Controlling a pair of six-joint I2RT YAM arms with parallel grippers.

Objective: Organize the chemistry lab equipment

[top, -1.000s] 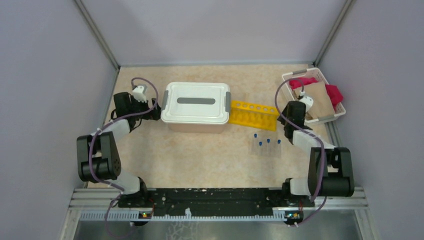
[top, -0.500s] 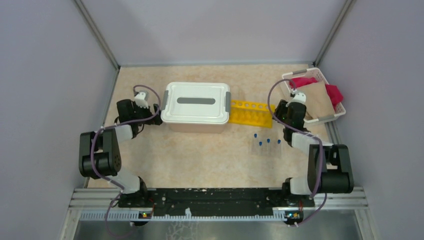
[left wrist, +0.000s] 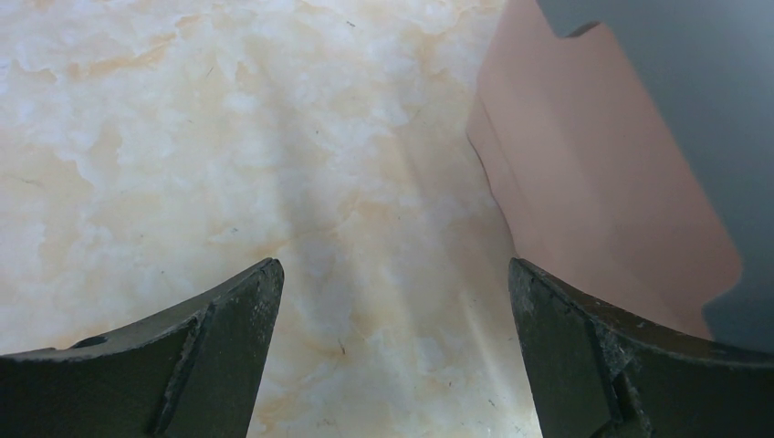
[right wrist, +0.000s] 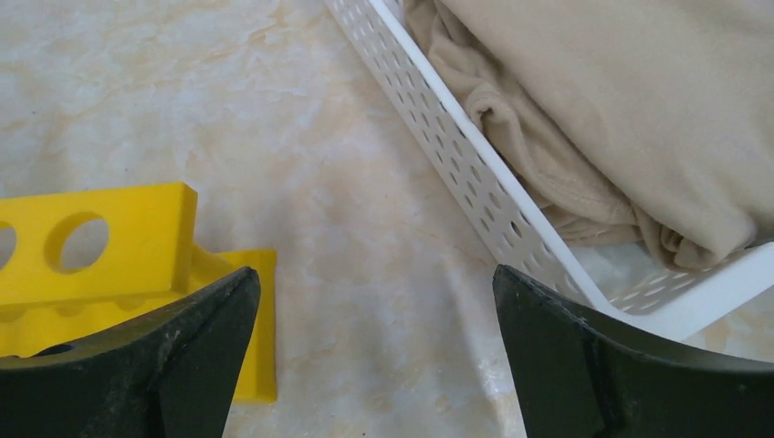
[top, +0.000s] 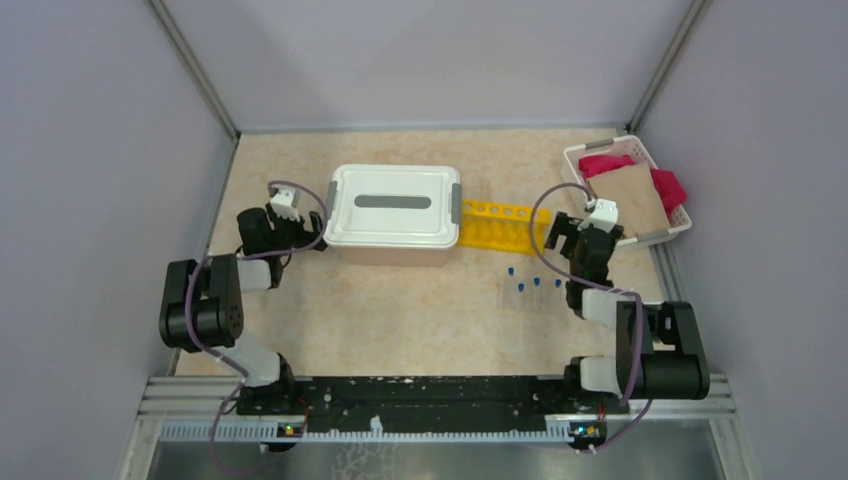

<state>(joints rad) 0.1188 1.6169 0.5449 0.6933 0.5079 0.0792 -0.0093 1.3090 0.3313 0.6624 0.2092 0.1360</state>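
desk point(top: 400, 330): pale marbled top, enclosed by grey walls.
white lidded box point(top: 392, 212): centre of the desk towards the back, lid on, grey strip on top, grey clips at both short ends.
white basket point(top: 660, 236): back right corner, perforated walls, holds a tan cloth point(right wrist: 639, 109) over a pink cloth point(top: 605, 165).
yellow tube rack point(top: 503, 225): on the desk touching or just beside the right end of the box, row of round holes facing up. no tube seen in any hole.
blue-capped tubes point(top: 533, 290): small clear ones, lying on the desk just in front of the rack on its near side, grouped close together, four caps countable from above.
left fingers point(left wrist: 228, 328): spread wide, nothing between them, low over bare desk at the left side of the box, its wall close by one tip.
right fingers point(right wrist: 201, 347): spread wide, nothing between them, over bare desk between the rack's right end and the basket wall.
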